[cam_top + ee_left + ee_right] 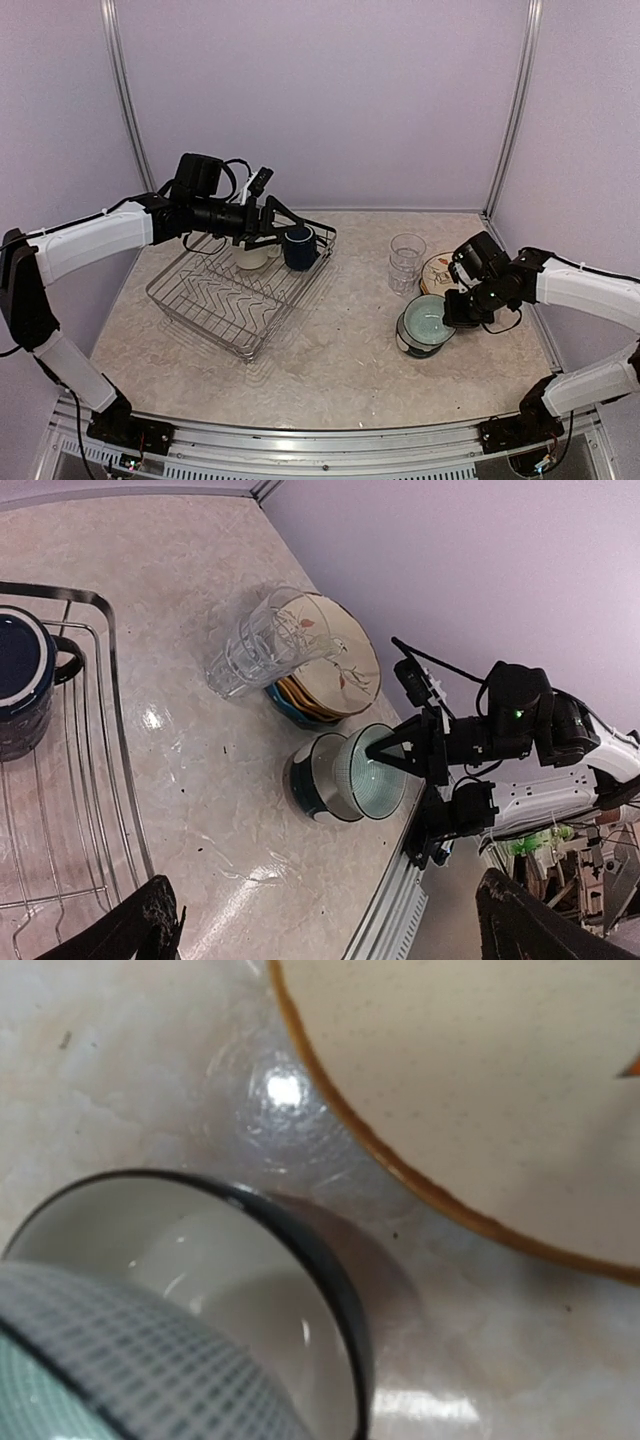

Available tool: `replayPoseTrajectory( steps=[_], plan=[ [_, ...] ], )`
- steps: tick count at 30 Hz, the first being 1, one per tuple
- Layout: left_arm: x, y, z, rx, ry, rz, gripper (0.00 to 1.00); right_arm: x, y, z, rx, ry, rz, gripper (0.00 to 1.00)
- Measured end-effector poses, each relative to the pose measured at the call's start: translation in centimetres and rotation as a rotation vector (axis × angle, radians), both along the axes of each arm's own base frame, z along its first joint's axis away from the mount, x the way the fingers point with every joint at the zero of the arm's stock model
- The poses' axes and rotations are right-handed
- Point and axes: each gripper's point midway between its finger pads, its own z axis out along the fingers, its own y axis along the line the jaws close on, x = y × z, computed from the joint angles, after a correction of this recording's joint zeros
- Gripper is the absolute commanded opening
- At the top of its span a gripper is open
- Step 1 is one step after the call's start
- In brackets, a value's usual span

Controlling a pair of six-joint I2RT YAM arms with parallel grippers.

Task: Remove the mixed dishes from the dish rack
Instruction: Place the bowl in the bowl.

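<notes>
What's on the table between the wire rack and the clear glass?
Nothing. The top view shows only bare tabletop between the dish rack and the glass tumbler; the left wrist view agrees.

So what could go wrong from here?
The right hand sits at the rim of the stacked teal bowls, with the glass tumbler and the plate stack close by; a sideways move might knock the glass over.
The left hand hovers open over the dish rack, where the navy mug and cream mug stand close together; reaching for one might bump the other.
</notes>
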Motion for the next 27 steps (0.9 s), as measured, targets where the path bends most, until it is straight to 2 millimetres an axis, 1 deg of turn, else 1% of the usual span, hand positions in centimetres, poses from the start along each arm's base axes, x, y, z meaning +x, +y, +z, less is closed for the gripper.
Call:
replayPoseTrajectory(
  steps=[5,12,15,18,20,25,27],
  plan=[
    [0.5,0.5,-0.7,0.032,0.011,0.042,0.99,0.3,0.2,-1.5,-0.027,0.036,0.013,0.0],
    [1.9,2.1,-1.9,0.087,0.034,0.126,0.99,1.1,0.7,-1.9,-0.024,0.025,0.02,0.01],
    [2.1,2.7,-2.5,0.116,0.048,0.156,0.99,1.1,0.7,-2.3,-0.031,0.034,0.023,0.07],
    [2.4,2.9,-2.3,0.13,0.044,0.173,0.99,1.3,0.8,-2.2,-0.031,0.031,0.025,0.14],
    [2.6,2.9,-1.9,0.13,0.034,0.18,0.99,1.3,0.8,-2.1,-0.03,0.028,0.028,0.23],
    [2.7,3.1,-1.9,0.138,0.032,0.189,0.99,1.5,1.2,-1.7,-0.011,0.016,0.034,0.35],
    [2.8,3.1,-2.0,0.141,0.034,0.192,0.99,1.6,1.2,-1.4,-0.007,0.004,0.034,0.39]
  ],
)
